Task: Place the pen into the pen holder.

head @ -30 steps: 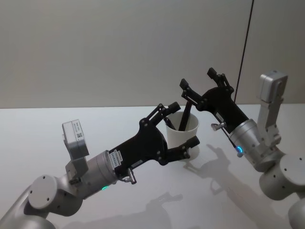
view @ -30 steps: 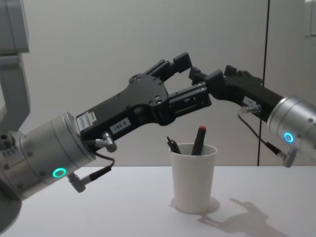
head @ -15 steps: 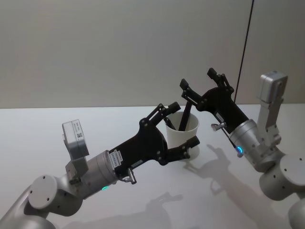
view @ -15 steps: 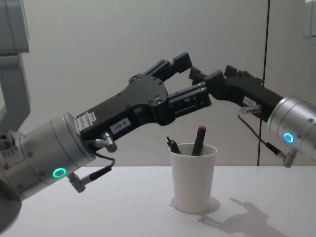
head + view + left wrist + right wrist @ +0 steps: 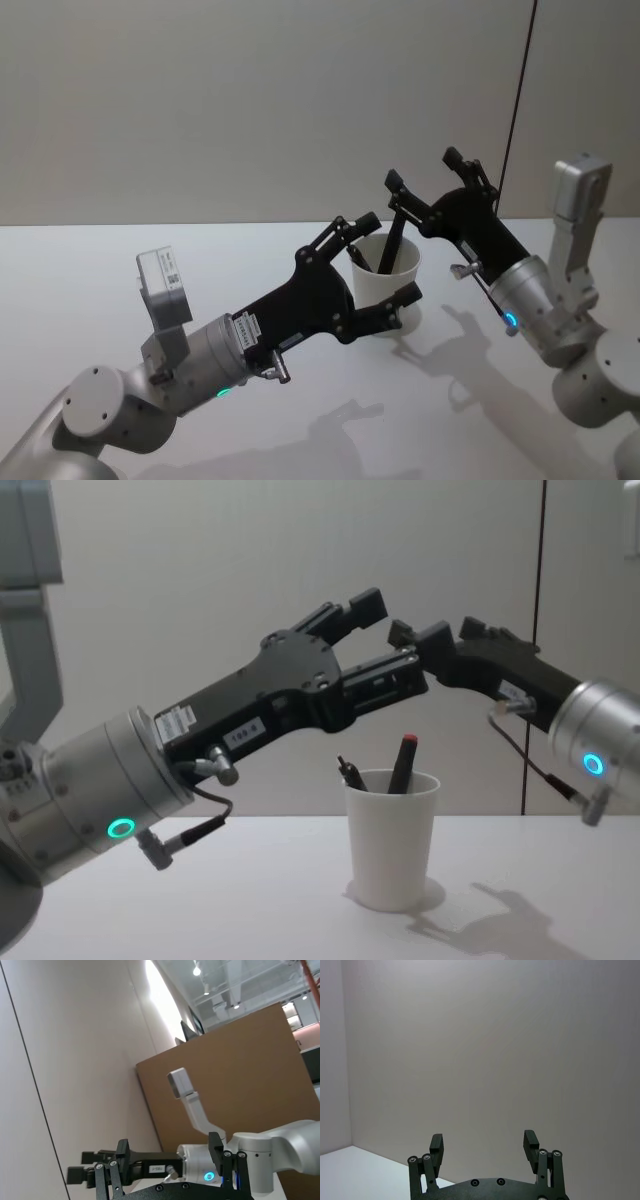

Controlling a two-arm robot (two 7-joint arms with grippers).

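Almost no change on the left: black left gripper [image 5: 385,635] on its silver wrist stays raised above and just left of the cup, fingers spread wide, holding nothing. Same open pose in the head view [image 5: 385,258], with the cup seen between the two fingers.

In the middle, on the matte white table [image 5: 200,900], stands the plain white paper-like pen holder [image 5: 392,837], tapered downward, with a thin rolled rim. Inside it already lean two pens: a dark pen with a red cap [image 5: 402,765] and a shorter black pen [image 5: 350,774], both tilted, tips sticking out over the rim. Judged from this: pen is in the holder, task looks done or nearly done.

On the right, a small change: black right gripper [image 5: 440,638] has drawn back a little to the right and away from the cup compared with half a second ago. Fingers stand well apart and empty, clear in the right wrist view [image 5: 483,1146]. Reads as a retreat after release.

Surfaces: smooth grey wall behind, hard matte black plastic on the fingers, brushed metal cylinders at the wrists, soft shadows on the table.
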